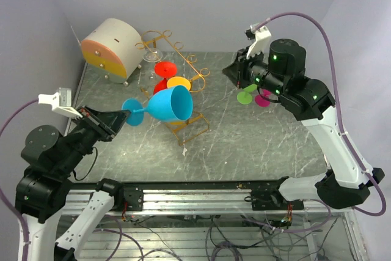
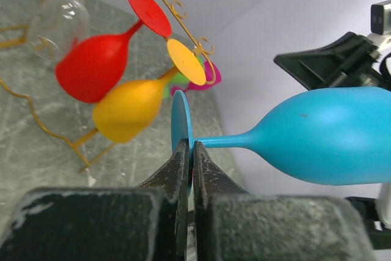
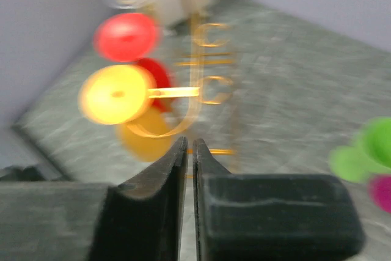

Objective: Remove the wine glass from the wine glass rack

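My left gripper [image 1: 122, 117] is shut on the round foot of a blue wine glass [image 1: 171, 104] and holds it sideways in the air, clear of the rack; in the left wrist view the jaws [image 2: 190, 148] pinch the foot and the blue bowl [image 2: 330, 136] points right. The gold wire rack [image 1: 177, 53] stands at the back middle with a red glass [image 1: 165, 68], an orange-yellow glass [image 1: 178, 82] and a clear glass [image 1: 151, 57] hanging on it. My right gripper [image 1: 231, 71] is slightly open and empty, in the air right of the rack [image 3: 211, 59].
A round white-and-orange drawer box [image 1: 110, 49] stands at the back left. A green glass [image 1: 247, 95] and a pink glass [image 1: 264, 98] lie on the table under the right arm. The grey marbled table [image 1: 256, 145] has walls at the left and back.
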`<state>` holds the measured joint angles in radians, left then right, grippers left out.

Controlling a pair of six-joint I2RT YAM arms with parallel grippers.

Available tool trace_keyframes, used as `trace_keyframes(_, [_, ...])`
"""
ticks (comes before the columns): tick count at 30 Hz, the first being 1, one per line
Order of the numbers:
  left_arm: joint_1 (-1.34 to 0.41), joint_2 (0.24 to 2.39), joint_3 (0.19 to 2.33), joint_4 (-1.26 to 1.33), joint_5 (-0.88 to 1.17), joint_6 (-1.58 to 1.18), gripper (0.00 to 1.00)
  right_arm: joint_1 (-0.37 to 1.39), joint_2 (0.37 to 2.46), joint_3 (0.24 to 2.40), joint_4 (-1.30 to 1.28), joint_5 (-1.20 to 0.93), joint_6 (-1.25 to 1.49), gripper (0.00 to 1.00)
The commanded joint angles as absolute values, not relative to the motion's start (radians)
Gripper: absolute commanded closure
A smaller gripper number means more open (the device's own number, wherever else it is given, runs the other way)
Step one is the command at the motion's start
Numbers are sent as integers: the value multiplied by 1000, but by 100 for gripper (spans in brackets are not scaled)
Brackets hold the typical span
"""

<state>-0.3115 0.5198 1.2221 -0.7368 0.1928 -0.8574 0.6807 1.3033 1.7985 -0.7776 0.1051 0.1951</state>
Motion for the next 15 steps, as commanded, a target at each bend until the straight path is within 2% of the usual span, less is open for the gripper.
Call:
trace_keyframes(1, [-311, 553, 1324, -866, 74, -707, 93, 676, 1278, 1810, -695, -472, 267, 76])
trace_keyframes(2, [-311, 567, 1338, -869, 85, -695, 93, 676, 1282, 1812, -670, -574, 281, 68])
trace_keyframes(5, [-311, 609, 1364, -872, 122, -666, 93, 679, 1303, 1823, -615, -764, 324, 58])
trace_keyframes(15, [-311, 663, 1367, -817, 182, -667, 93, 678, 1318, 1833, -549, -809, 348, 57])
